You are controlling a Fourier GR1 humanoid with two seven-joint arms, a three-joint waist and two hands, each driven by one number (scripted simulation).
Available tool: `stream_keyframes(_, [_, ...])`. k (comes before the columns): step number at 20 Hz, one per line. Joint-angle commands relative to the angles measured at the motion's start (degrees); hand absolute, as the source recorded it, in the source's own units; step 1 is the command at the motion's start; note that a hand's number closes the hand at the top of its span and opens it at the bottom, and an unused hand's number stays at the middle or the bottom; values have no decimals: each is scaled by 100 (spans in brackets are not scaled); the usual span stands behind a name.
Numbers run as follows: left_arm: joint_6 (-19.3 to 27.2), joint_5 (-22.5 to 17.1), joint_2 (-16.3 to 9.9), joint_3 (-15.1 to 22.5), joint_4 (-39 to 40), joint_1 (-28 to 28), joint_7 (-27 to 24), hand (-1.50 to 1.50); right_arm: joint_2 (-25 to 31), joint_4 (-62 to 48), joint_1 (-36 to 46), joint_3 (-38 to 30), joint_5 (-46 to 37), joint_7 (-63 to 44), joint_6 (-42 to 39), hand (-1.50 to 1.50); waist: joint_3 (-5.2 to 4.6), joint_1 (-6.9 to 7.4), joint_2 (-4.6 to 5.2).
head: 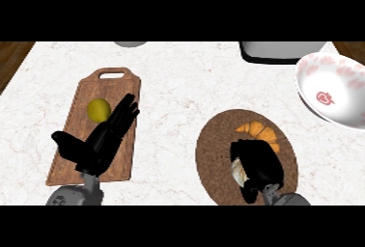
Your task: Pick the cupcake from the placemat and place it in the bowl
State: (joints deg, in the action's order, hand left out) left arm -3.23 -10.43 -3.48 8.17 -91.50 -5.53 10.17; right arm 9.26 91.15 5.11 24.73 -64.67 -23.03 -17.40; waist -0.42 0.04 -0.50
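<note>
The cupcake (240, 172) sits on the placemat (214, 159), almost wholly hidden under my right hand (255, 164); only a pale sliver of it shows at the hand's left edge. That hand lies flat over it, black and blocky, fingers bent down around the cake, so I take it as closed on it. Just beyond my fingertips, still on the mat, lies a croissant (258, 131), orange and ridged, touching or nearly touching the hand.

The placemat is a round, brown, woven-looking disc that reads as an oval from up here. Beyond it to the right, apart from the mat, stands the bowl (335, 82): white, glossy, deep, with pink blotches on its wall and a red mark inside, partly cut off by the view's edge.

The bench (185, 82) is pale marble with faint veining. On its left side lies a wooden cutting board (78, 144), long, rectangular with rounded corners and a slotted handle at the far end. A yellow lemon (98, 109), smooth and egg-shaped, rests on it. My left hand (100, 140) hangs over the board just beside the lemon, fingers straight and spread, holding nothing.

At the far edge there is a dark-rimmed grey tray (281, 52) and a grey round thing (130, 43), mostly cut off.
</note>
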Motion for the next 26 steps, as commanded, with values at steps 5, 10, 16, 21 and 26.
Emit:
stream_keyframes(5, [-157, -63, -89, -185, 167, -78, -6, 0, -772, -787, 568, -648, -256, -1052, 120, 150, 42, 46, 70])
stream_keyframes(10, [-96, 202, 76, 261, -187, 484, -149, 0, -664, -1433, 1364, -1804, -317, -2093, 47, 150, 42, 141, 68])
stream_keyframes(16, [1, 50, 137, -52, 112, -298, 173, 0, -918, -1535, 2213, -1606, -852, -2869, 560, 150, 42, 30, 59])
stream_keyframes(21, [-379, -275, -254, -429, -67, -112, 99, 0, -923, 221, 2368, -1275, -895, -3572, -337, 150, 38, -8, 23])
stream_keyframes(26, [-123, -141, 39, -300, 186, -315, 214, 0, -923, 1102, 3030, -1172, -1442, -4126, -1147, 150, 35, -42, 17])
